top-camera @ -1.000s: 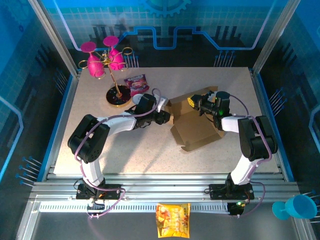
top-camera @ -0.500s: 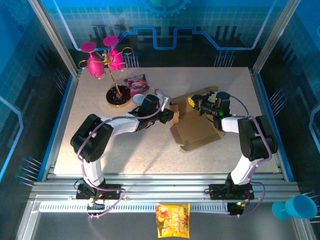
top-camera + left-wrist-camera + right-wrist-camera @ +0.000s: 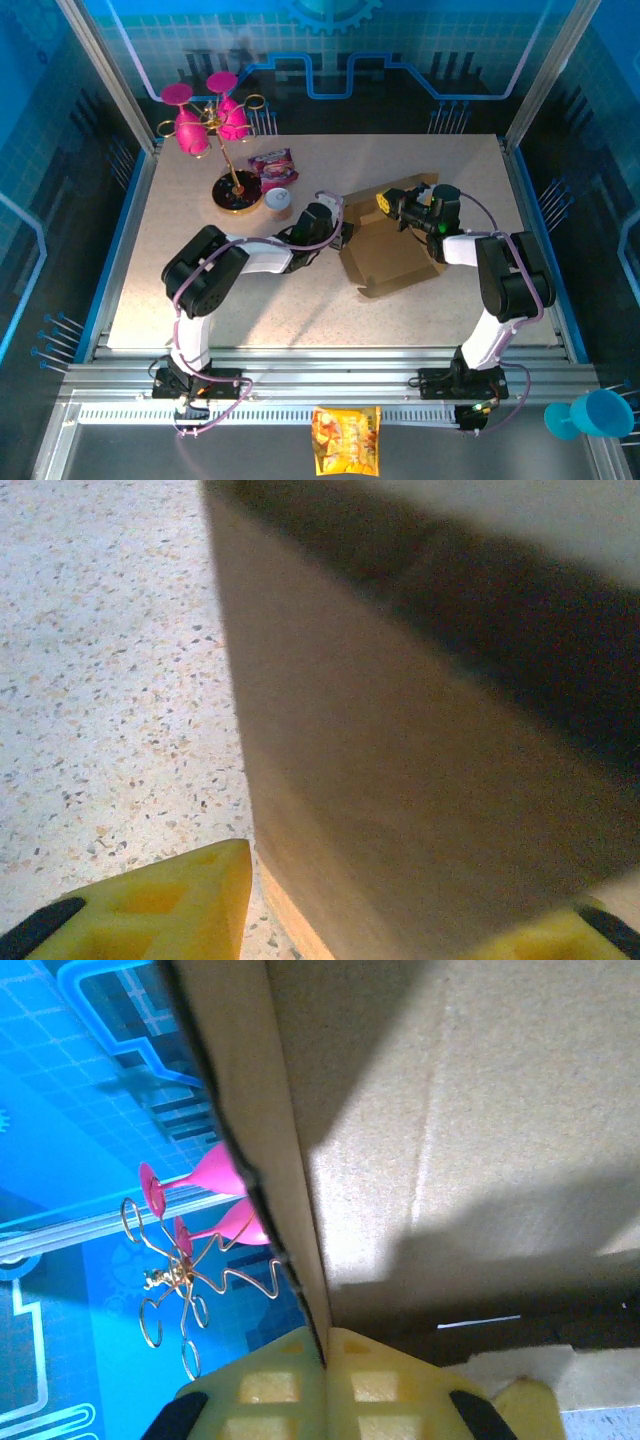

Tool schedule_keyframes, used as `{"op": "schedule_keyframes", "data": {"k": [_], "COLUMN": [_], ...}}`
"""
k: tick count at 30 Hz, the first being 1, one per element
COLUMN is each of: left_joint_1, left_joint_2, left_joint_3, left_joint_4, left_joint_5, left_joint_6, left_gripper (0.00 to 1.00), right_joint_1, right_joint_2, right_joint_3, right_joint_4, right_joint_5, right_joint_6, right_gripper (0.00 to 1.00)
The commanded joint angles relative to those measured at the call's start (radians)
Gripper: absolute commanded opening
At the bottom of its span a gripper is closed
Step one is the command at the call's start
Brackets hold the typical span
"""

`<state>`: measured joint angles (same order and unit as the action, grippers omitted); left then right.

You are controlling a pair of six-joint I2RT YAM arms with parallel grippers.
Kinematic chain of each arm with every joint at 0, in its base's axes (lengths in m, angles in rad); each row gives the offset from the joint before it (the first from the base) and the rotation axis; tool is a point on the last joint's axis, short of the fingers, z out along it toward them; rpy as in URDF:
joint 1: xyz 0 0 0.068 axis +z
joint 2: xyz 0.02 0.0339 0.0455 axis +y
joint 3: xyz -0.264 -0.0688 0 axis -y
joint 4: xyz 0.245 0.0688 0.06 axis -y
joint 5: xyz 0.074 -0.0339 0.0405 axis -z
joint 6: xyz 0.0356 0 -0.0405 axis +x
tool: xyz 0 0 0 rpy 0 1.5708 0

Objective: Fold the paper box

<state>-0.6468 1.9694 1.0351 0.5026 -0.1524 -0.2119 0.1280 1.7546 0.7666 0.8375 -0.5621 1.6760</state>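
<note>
The paper box [image 3: 390, 250] is a brown cardboard sheet lying half folded right of the table's middle, with its back and left panels raised. My left gripper [image 3: 340, 236] is at the box's left wall. In the left wrist view that wall [image 3: 400, 730] stands between the yellow fingers [image 3: 160, 905], and a strip of table shows between the left finger and the cardboard, so the left gripper [image 3: 400, 895] is open. My right gripper [image 3: 392, 208] is at the box's back flap. Its yellow fingers [image 3: 400, 1390] are pinched together on the thin edge of that flap [image 3: 290, 1190], so the right gripper [image 3: 325, 1348] is shut on it.
A gold wire stand with pink glasses [image 3: 222, 125] stands at the back left, with a purple packet [image 3: 272, 165] and a small white round thing [image 3: 277, 200] beside it. A yellow snack bag [image 3: 346, 440] and a blue cup [image 3: 590, 415] lie off the table in front.
My left arm has reached further right, bringing its gripper onto the box's left wall and uncovering the small white round thing. The right arm and its grip have not moved.
</note>
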Motion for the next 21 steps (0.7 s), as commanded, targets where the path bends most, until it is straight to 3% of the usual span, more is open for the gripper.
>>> {"op": "schedule_keyframes", "data": {"k": [1,7,21], "left_joint_1": [-0.005,-0.010,-0.052], "left_joint_2": [0.036,0.054,0.069], "left_joint_3": [-0.003,-0.011,0.069], "left_joint_4": [0.060,0.094,-0.050], "left_joint_5": [-0.081,-0.133,-0.350], "left_joint_6": [-0.045,-0.108,-0.202], "left_gripper": [0.44,0.40,0.22], "right_joint_1": [0.000,-0.001,-0.001], "right_joint_2": [-0.004,-0.004,0.016], "right_joint_3": [-0.004,-0.001,0.001], "right_joint_4": [-0.010,-0.015,0.018], "right_joint_5": [-0.035,-0.042,-0.048], "right_joint_6": [0.020,0.029,0.066], "right_gripper": [0.00,0.00,0.00]}}
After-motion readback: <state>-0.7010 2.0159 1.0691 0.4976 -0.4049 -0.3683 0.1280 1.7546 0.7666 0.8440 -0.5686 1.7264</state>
